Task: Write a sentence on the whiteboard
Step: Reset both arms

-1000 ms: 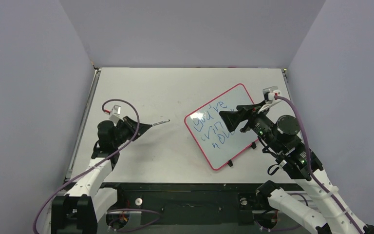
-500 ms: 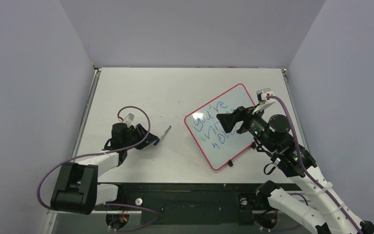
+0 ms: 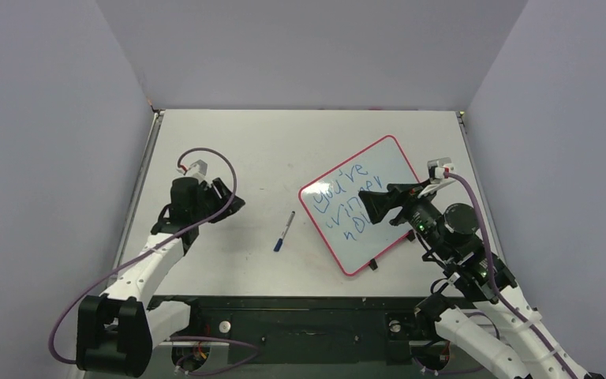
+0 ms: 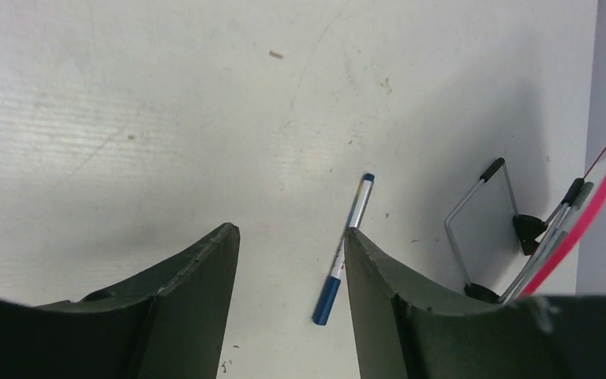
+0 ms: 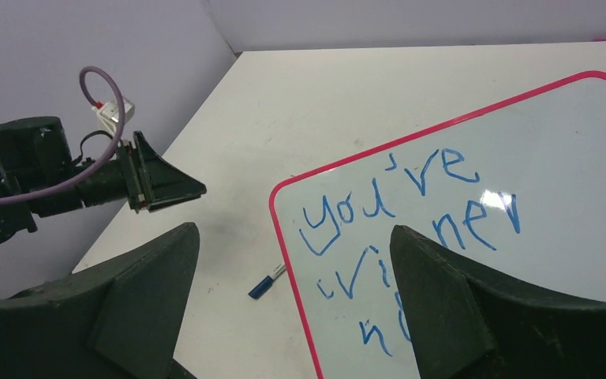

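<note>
Plainly, the pink-framed whiteboard [image 3: 389, 163] bears the blue slanted sentence [image 3: 344, 201]; left claw [image 4: 290, 234] and right claw [image 5: 293, 230] gape empty.

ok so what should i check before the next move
1. left pincer open with nothing between its fingers: ok
2. pen lying flat on the table, apart from both pincers and short of the board's frame: ok
3. sentence present on the whiteboard, three blue lines: ok, though the right arm covers part of it
4. right pincer open and holding nothing: ok
5. right pincer clear of the board's surface: ok
6. pen capped: cannot tell
</note>
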`<state>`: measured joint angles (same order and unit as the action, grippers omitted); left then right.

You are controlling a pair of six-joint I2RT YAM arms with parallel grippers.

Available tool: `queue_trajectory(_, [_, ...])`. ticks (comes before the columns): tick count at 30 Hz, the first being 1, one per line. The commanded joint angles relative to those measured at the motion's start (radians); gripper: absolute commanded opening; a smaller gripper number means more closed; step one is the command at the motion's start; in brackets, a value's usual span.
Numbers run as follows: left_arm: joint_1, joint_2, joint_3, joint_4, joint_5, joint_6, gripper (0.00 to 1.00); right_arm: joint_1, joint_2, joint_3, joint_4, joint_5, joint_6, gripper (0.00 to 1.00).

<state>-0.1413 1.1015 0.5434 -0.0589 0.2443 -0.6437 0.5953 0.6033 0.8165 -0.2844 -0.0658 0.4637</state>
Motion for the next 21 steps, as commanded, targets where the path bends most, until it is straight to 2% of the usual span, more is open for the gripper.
queue_trajectory(1, [0.012, -0.060, 0.151, -0.132, -0.057, 0.117, 0.49, -0.002, -0.035, -0.011, 0.041, 0.059, -0.010, 0.86])
queue_trajectory(8, [0.024, -0.091, 0.318, -0.157, -0.024, 0.222, 0.51, -0.001, -0.110, -0.031, -0.035, 0.138, -0.019, 0.87])
queue_trajectory(12, [0.030, -0.088, 0.385, -0.143, -0.030, 0.287, 0.55, -0.001, -0.168, -0.035, -0.102, 0.201, -0.012, 0.87])
queue_trajectory(17, [0.031, -0.048, 0.433, -0.144, -0.037, 0.315, 0.68, -0.002, -0.213, -0.040, -0.150, 0.254, 0.002, 0.87])
queue_trajectory(21, [0.034, -0.032, 0.384, -0.064, -0.008, 0.297, 0.74, -0.002, -0.229, -0.033, -0.183, 0.281, 0.013, 0.87])
